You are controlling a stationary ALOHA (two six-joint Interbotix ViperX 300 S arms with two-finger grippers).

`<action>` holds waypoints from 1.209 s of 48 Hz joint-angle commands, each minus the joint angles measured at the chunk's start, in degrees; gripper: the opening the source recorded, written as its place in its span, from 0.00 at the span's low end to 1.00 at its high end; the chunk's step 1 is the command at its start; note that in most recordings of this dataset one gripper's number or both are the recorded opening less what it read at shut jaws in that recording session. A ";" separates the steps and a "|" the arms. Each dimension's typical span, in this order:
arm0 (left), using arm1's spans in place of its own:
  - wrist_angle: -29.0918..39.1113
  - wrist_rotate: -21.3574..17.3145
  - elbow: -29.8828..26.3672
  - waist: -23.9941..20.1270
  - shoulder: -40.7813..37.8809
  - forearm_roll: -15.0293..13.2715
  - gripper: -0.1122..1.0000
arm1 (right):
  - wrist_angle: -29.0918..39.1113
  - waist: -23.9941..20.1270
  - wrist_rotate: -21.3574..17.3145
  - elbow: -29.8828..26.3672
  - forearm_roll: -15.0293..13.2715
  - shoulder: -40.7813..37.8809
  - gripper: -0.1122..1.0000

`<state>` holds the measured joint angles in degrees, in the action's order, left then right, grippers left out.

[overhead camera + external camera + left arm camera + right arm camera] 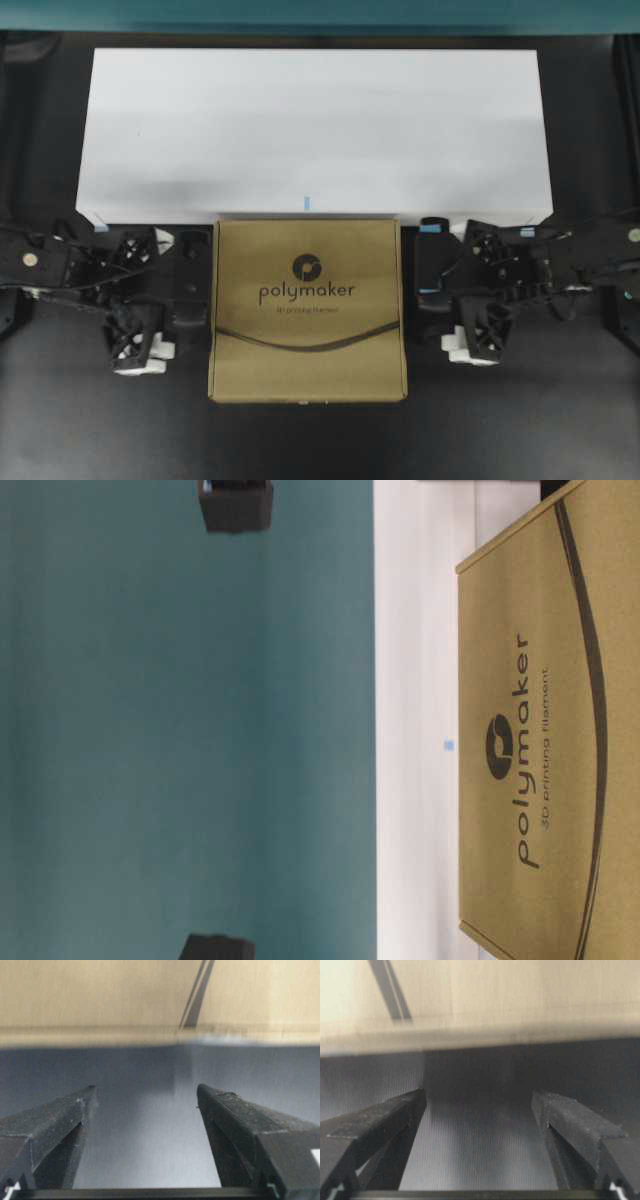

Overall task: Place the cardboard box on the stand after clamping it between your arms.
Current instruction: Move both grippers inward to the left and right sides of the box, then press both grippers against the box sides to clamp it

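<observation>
The flat, matte brown cardboard box [308, 308] lies on the dark table, its far edge against the front of the smooth white rectangular stand [315, 130]. Just beside the box's left and right edges, the left gripper [190, 285] and right gripper [432, 268] have their black, grainy jaws spread wide, holding nothing.

From overhead I get even, soft light, with the stand [315, 130] near glare-white and the dark counter [320, 440] swallowing detail. Both wrist views are smeared with blur; the cardboard box [100, 995] looks washed out, casting a shadow beneath its edge.
</observation>
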<state>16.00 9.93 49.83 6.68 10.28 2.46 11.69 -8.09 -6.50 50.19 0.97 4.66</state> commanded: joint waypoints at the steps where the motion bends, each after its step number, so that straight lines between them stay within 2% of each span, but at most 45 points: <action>1: -1.05 -0.09 -1.85 0.09 -1.23 0.18 0.80 | -0.62 -0.26 -0.62 -1.41 -0.09 -2.37 0.83; 21: -3.87 -0.18 -5.80 0.18 -8.44 0.18 0.80 | -1.32 -0.26 -0.53 -4.75 -0.09 -6.24 0.83; 32: -3.25 -1.58 -6.59 0.09 -8.17 0.18 0.80 | 0.00 -0.26 -0.44 -7.82 -0.09 -7.47 0.83; 44: 0.35 -3.43 -8.61 0.00 -6.50 0.18 0.80 | 3.60 -0.53 -0.44 -10.11 -0.09 -7.73 0.83; 58: 1.14 -2.72 -10.37 0.09 -5.19 0.18 0.80 | 3.69 -1.14 -0.35 -10.81 -0.09 -4.66 0.83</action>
<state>18.11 7.38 43.24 6.68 3.69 2.46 16.44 -8.44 -6.50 42.28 0.79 -1.41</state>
